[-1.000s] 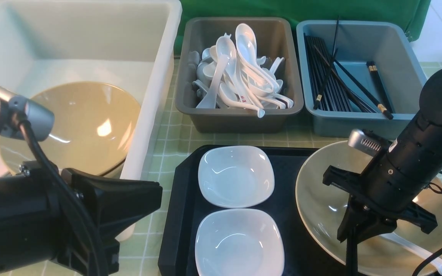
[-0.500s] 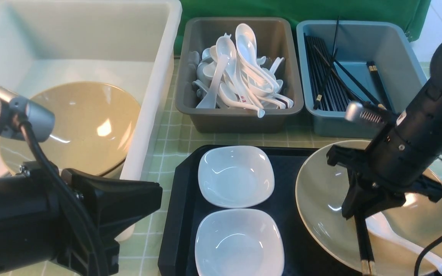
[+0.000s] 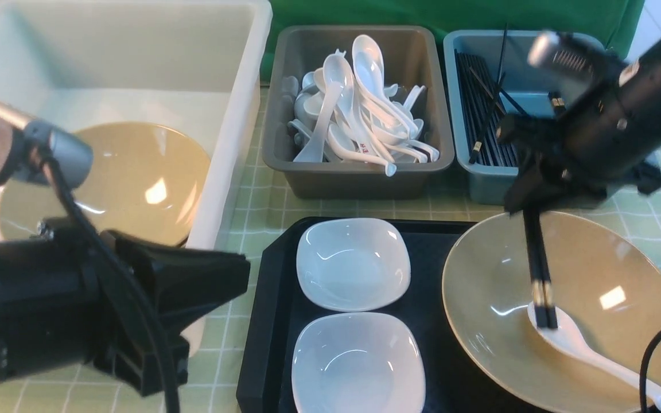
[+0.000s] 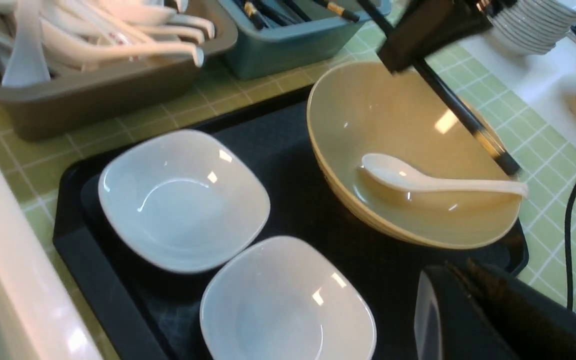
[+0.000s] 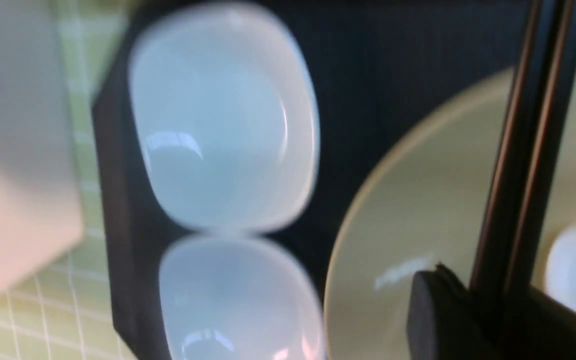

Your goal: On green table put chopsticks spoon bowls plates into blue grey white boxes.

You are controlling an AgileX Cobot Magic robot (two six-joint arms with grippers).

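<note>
My right gripper [image 3: 528, 209] is shut on a pair of black chopsticks [image 3: 539, 269] that hang down over the big tan bowl [image 3: 457, 298], just in front of the blue box [image 3: 502, 183]. They also show in the right wrist view [image 5: 528, 150] and the left wrist view [image 4: 460, 107]. A white spoon [image 3: 583, 347] lies in that bowl. Two white square dishes [image 3: 353, 264] [image 3: 358, 364] sit on the black tray [image 3: 267, 321]. My left gripper [image 3: 233, 281] is shut and empty at the tray's near left edge.
The white box [image 3: 233, 132] at the left holds a tan bowl [image 3: 135, 183]. The grey box [image 3: 359, 180] holds white spoons [image 3: 359, 109]. The blue box holds black chopsticks [image 3: 491, 120]. Stacked bowls [image 4: 538, 20] stand off the table's right side.
My right gripper has risen out of the tan bowl with the chopsticks and moved back toward the blue box, uncovering the spoon. The left arm shifted slightly.
</note>
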